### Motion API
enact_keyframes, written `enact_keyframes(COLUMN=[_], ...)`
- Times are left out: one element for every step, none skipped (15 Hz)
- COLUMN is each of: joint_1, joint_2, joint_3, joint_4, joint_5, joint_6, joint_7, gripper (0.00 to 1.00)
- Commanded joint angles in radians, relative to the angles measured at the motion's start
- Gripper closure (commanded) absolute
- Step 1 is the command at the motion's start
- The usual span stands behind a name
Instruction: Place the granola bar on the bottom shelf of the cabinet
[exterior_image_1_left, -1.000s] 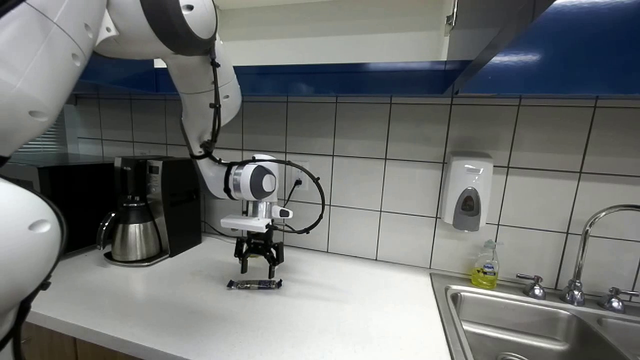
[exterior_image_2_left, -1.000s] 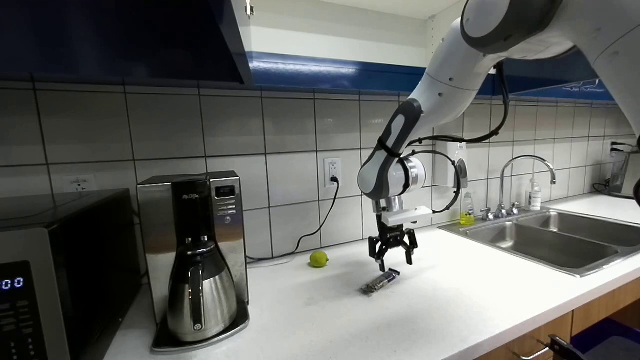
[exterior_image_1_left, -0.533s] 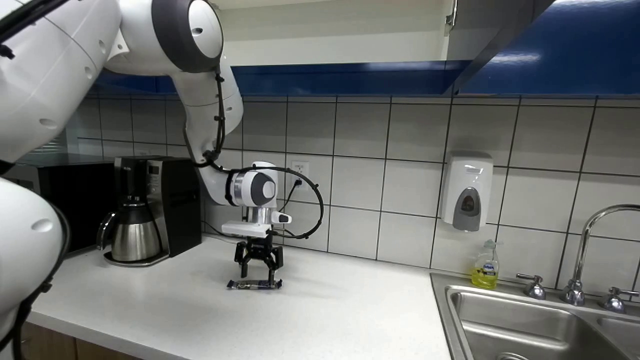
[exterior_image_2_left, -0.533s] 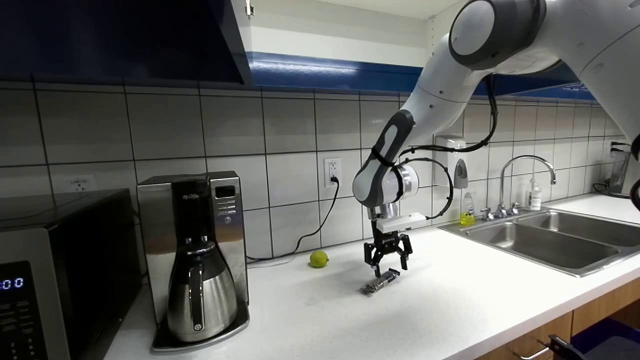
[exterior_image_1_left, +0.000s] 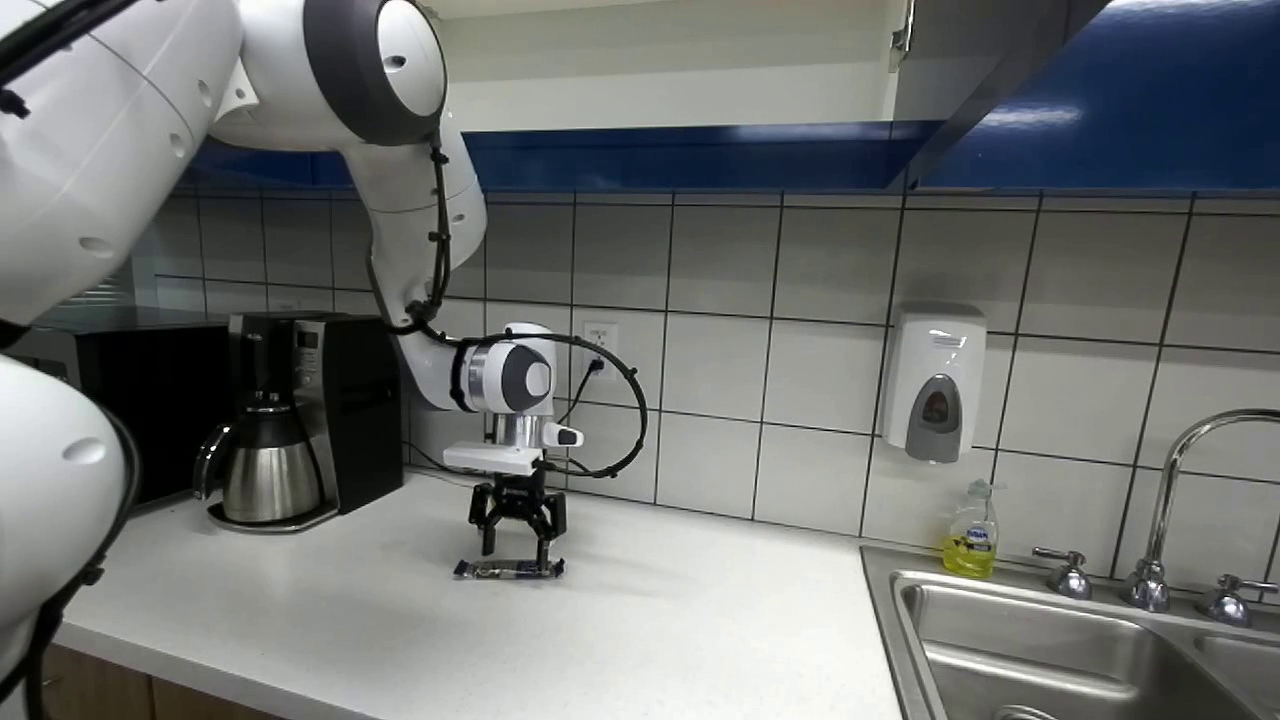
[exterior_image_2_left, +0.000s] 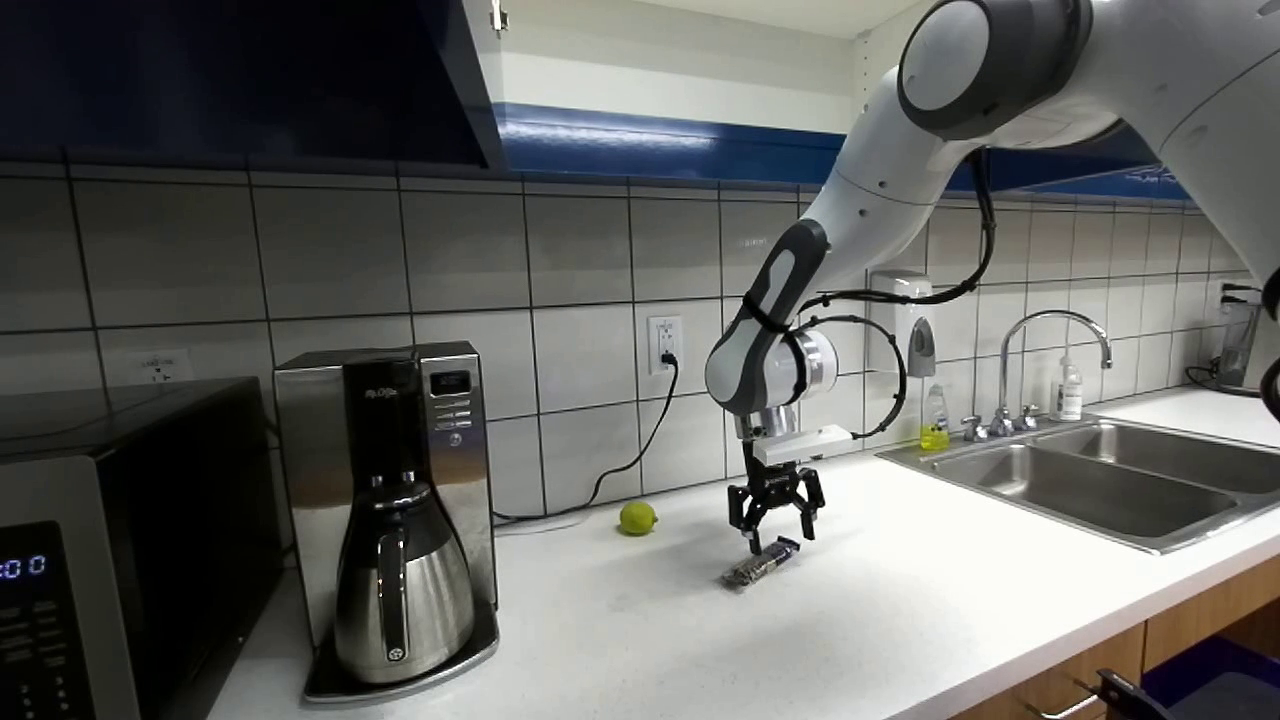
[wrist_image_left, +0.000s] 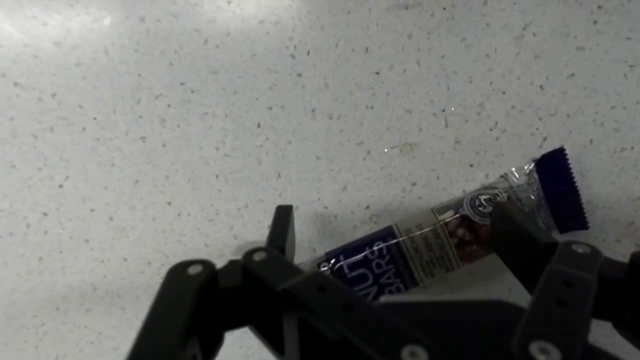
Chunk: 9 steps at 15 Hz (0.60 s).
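The granola bar (exterior_image_1_left: 500, 570), in a dark blue and clear wrapper, lies flat on the counter in both exterior views. My gripper (exterior_image_2_left: 781, 541) points straight down just over it, jaws spread wide and holding nothing. In the wrist view the granola bar (wrist_image_left: 405, 245) runs slantwise through the gap. One finger (wrist_image_left: 520, 240) covers part of it near its blue end; the other finger (wrist_image_left: 283, 230) stands by the opposite end. Whether either fingertip touches it I cannot tell. Above, the cabinet (exterior_image_1_left: 660, 60) stands open with a white interior; the low viewpoint hides its bottom shelf's upper face.
A blue cabinet door (exterior_image_1_left: 1130, 110) hangs open beside the interior. A coffee maker (exterior_image_2_left: 400, 520) and a microwave (exterior_image_2_left: 130, 540) share the counter with a lime (exterior_image_2_left: 637, 518) near the wall. The sink (exterior_image_1_left: 1030, 640) lies at the opposite end, with dish soap (exterior_image_1_left: 970, 535) behind it.
Compared with a second ago, my gripper has come down closer to the granola bar, jaws still spread. Over the last half second nothing has visibly moved.
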Motion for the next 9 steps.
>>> enact_keyframes(joint_1=[-0.006, -0.009, -0.005, -0.001, 0.003, 0.008, 0.011, 0.014, 0.020], joint_2=[-0.010, -0.011, -0.013, -0.015, -0.016, -0.018, -0.020, -0.022, -0.025], joint_3=[0.004, 0.007, 0.004, 0.000, -0.002, -0.009, -0.012, -0.017, -0.024], joint_4=[-0.002, -0.004, -0.007, -0.009, -0.011, -0.016, -0.020, -0.024, -0.030], joint_5=[0.014, 0.023, 0.029, 0.040, 0.054, 0.065, 0.077, 0.091, 0.099], joint_6=[-0.007, -0.005, -0.001, 0.000, 0.004, 0.018, 0.031, 0.046, 0.067], joint_7=[0.027, 0.030, 0.051, 0.079, 0.113, 0.155, 0.193, 0.234, 0.276], gripper=[0.00, 0.00, 0.00, 0.00, 0.00, 0.00, 0.00, 0.00, 0.00])
